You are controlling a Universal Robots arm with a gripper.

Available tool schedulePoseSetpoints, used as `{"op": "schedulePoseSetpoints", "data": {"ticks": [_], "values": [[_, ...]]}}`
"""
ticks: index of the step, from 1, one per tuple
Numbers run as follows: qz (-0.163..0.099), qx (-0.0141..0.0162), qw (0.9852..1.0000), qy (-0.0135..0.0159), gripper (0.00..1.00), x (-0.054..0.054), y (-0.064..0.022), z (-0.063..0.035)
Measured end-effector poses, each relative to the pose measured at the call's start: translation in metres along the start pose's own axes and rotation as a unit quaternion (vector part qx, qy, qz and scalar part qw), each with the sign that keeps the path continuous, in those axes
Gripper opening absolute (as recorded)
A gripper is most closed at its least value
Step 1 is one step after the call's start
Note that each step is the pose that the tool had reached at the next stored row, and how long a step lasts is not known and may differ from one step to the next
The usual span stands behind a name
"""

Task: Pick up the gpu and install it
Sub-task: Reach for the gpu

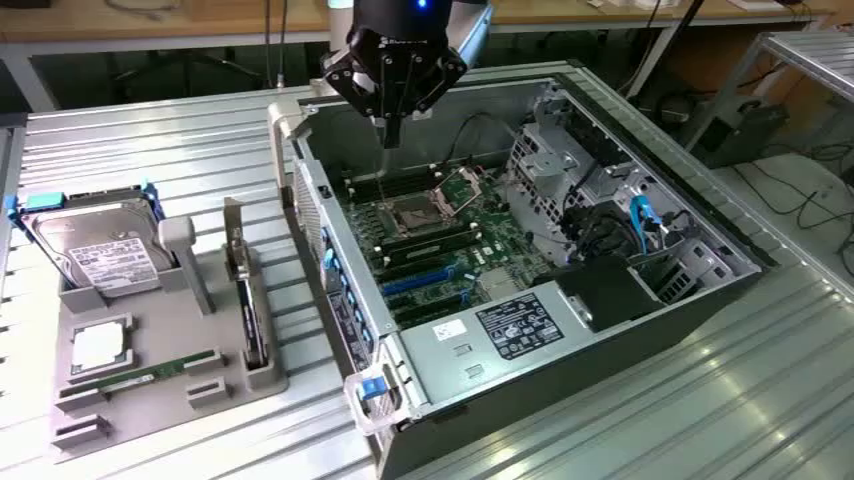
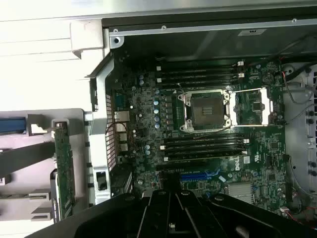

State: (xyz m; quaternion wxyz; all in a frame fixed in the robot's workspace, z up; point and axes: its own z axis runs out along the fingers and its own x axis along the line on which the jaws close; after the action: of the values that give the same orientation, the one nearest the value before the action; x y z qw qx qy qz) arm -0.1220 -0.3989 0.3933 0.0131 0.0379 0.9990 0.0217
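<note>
The gpu stands on its edge in a slot of the grey holder at the exterior view's left, beside the open computer case. In the wrist view the gpu appears edge-on as a narrow green board outside the case wall. My gripper hangs above the far end of the case, over the motherboard, well away from the gpu. Its fingers are shut with nothing between them. In the wrist view the gripper points down at the board near the blue slot.
On the holder also sit a silver hard drive, a square silver part and a green memory stick. Blue expansion slots lie inside the case near its wall. Drive cages and cables crowd the case's other side.
</note>
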Motion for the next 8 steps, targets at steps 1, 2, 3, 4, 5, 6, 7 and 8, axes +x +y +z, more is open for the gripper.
{"op": "schedulePoseSetpoints", "data": {"ticks": [1, 2, 3, 4, 5, 6, 7, 8], "values": [[0.0, 0.0, 1.0, 0.0, 0.11, 0.0, 0.0, 0.0], [0.0, 0.0, 1.0, 0.0, 0.11, 0.0, 0.0, 0.0], [0.0, 0.0, 1.0, 0.0, 0.11, 0.0, 0.0, 0.0], [0.0, 0.0, 1.0, 0.0, 0.11, 0.0, 0.0, 0.0], [0.0, 0.0, 1.0, 0.0, 0.11, 0.0, 0.0, 0.0], [0.0, 0.0, 1.0, 0.0, 0.11, 0.0, 0.0, 0.0], [0.0, 0.0, 1.0, 0.0, 0.11, 0.0, 0.0, 0.0], [0.0, 0.0, 1.0, 0.0, 0.11, 0.0, 0.0, 0.0]]}}
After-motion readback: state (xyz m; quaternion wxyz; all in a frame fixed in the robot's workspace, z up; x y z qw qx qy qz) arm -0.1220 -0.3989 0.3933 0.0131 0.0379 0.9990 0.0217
